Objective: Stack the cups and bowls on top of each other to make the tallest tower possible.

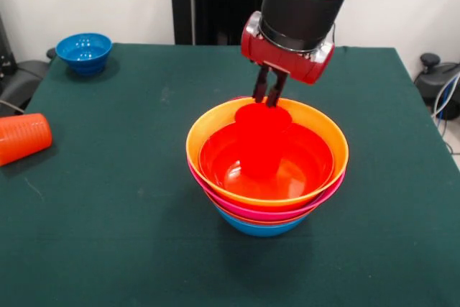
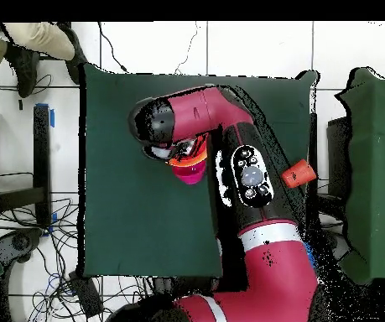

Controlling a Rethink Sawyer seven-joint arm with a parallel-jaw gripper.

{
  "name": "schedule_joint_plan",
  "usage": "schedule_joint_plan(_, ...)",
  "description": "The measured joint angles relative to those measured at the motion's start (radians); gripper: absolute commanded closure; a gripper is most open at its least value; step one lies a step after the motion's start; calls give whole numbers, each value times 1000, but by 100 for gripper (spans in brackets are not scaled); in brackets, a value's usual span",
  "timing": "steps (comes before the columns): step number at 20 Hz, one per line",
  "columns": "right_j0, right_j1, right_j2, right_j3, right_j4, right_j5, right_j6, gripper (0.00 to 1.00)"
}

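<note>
Upright, red cup (image 1: pixel 261 141) inside tower (image 1: pixel 267 190)

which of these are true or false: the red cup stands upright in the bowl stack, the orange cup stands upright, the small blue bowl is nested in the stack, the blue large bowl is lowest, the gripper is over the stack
1. The red cup stands upright in the tower. True.
2. The orange cup stands upright. False: it lies on its side near the table's edge.
3. The small blue bowl is nested in the stack. False: it sits alone at a table corner.
4. The large blue bowl is lowest. True.
5. The gripper is over the stack. True, at the red cup's rim.
</note>
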Motion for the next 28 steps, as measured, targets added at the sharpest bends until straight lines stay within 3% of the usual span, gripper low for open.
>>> schedule_joint_plan(10, 0, 15, -49, 55, 115, 0, 0, 0)
schedule_joint_plan(18, 5, 11, -79, 92, 160, -1, 0, 0)
schedule_joint_plan(24, 30, -37, -114, 151, 180, -1, 0, 0)
schedule_joint_plan(28, 68, -121, -137, 227, 208, -1, 0, 0)
